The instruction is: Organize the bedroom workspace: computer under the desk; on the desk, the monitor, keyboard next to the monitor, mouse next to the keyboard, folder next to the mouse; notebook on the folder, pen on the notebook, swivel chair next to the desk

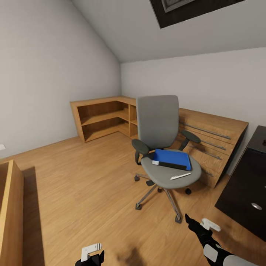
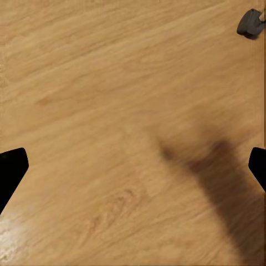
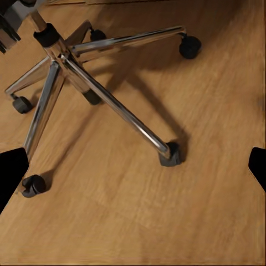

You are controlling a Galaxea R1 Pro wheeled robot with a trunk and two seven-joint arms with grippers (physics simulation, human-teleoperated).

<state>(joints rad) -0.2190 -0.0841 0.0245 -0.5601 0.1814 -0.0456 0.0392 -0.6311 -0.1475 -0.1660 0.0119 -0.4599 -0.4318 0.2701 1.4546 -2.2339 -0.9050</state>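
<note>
Grey chair [image 1: 162,125] with black armrests, chrome base, black castors. Bright blue folder [image 1: 173,158] with dark spine. Pale silver-white pen [image 1: 180,176]. Glossy black desk [image 1: 248,184]. Light wood-grain floor [image 1: 92,192], matching wooden shelves [image 1: 101,118]. White walls.

An attic-style room with pale walls [image 1: 44,74], a sloped ceiling [image 1: 166,33] and a warm wood-plank floor [image 1: 85,192].

A dark skylight opening [image 1: 188,9] is cut into the slope near its top edge. A low open wooden shelf unit [image 1: 101,118] wraps the far corner, its shelves bare, and a light wooden dresser [image 1: 216,142] with long metal handles stands against the back wall beside it. Another wooden piece [image 1: 11,210] shows at the near left. Soft shadows fall across the glossy floorboards.
</note>
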